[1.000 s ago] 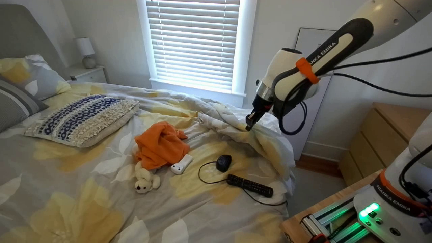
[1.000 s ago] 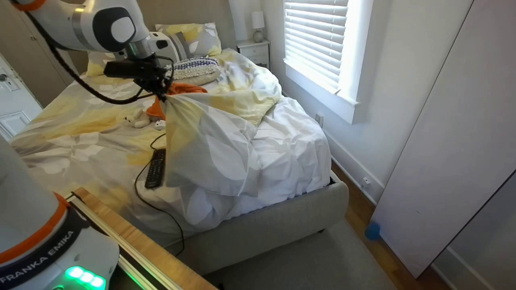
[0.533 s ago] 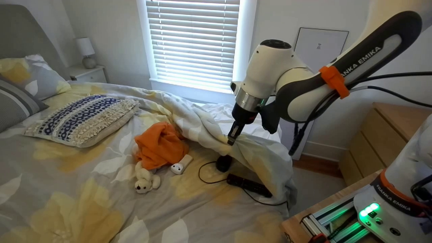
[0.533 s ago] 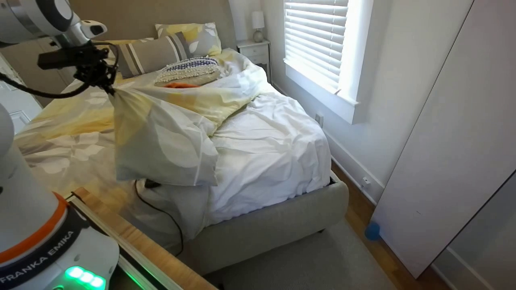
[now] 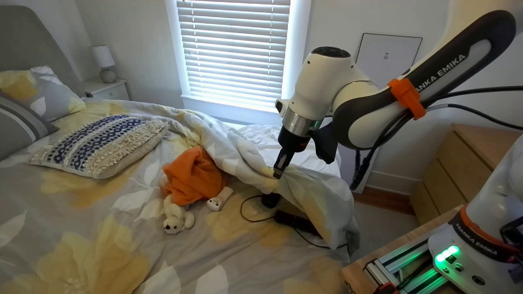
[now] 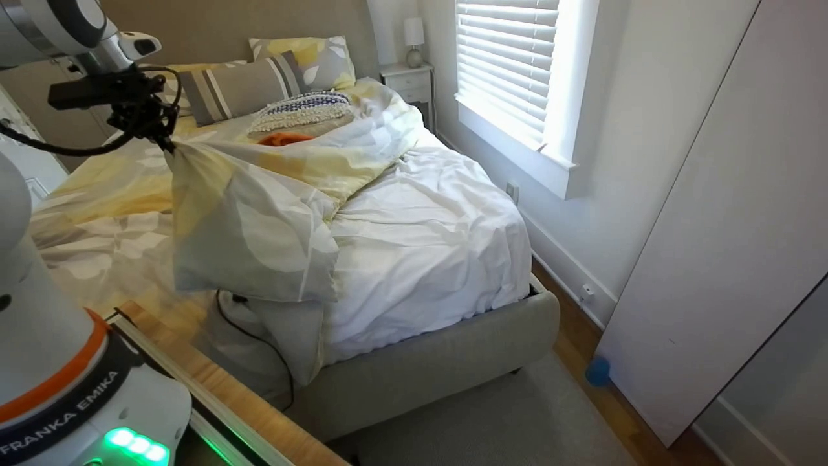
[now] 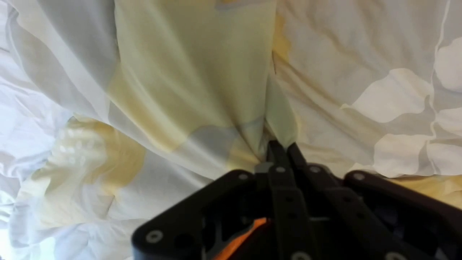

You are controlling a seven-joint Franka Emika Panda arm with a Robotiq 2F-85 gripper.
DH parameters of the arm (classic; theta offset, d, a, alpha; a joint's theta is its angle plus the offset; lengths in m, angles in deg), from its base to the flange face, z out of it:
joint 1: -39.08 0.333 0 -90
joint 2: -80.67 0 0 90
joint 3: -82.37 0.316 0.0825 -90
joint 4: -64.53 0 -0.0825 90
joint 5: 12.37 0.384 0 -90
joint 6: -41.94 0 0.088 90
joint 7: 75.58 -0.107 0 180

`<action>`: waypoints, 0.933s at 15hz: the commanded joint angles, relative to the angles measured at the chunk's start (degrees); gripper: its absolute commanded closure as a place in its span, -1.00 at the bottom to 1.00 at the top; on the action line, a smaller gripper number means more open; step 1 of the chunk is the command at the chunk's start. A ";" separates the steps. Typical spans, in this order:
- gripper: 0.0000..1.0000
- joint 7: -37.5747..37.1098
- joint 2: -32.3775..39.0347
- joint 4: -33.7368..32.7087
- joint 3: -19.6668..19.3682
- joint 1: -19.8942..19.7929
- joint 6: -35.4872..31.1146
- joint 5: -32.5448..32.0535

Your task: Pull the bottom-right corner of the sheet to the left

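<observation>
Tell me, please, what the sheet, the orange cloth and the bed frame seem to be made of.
The sheet: matte fabric, perhaps cotton; it bunches into creases at the gripper. The orange cloth: matte textile, possibly fleece, given its rounded folds. The bed frame: probably fabric upholstery, dull beige, judging by its rounded corner.

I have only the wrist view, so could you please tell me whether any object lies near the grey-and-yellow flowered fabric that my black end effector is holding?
Observer: Yes, in an exterior view a long black object lies partly hidden by the raised fold of the soft grey-and-yellow flowered bed cover.
Operator: Thank you; is there anything else I should mind?
Observer: In an exterior view, a small cream plush toy lies at the edge of a crumpled orange cloth.
Operator: And what shows at the foot end, please?
Observer: In an exterior view, wrinkled white fabric bedding reaches down to the light grey upholstered bed frame.
</observation>
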 commanded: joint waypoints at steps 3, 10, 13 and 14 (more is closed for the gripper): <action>0.98 -0.02 1.53 -2.71 -1.07 3.39 1.52 -0.06; 0.98 -1.57 8.50 -17.07 4.96 12.50 13.84 -7.03; 0.98 -1.32 13.24 -23.91 6.42 16.95 18.78 -11.80; 0.98 -1.55 14.89 -26.31 6.24 18.79 20.19 -13.77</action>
